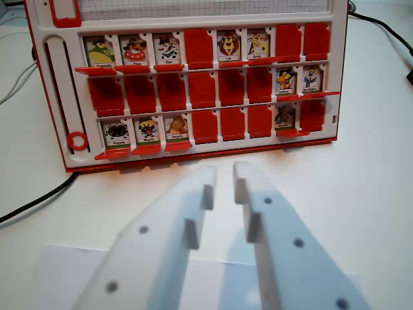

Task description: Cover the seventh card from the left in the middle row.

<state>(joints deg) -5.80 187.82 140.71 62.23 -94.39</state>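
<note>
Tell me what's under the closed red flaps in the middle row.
Cannot be seen: six shut flaps hide their cards. Only the two rightmost middle-row cards show.

Wrist view: bright, even, diffuse light. Table washed near white toward 3 o'clock. Gripper at 6 o'clock pale, soft, out of focus. Board sharper, card captions still unreadable. Faint shadow under board's lower edge. Slight barrel bend at edges.

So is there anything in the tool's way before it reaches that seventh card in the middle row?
Nothing visible blocks it. The tool hovers over bare table, in front of the board; the card is open at the wrist view's right.
</note>
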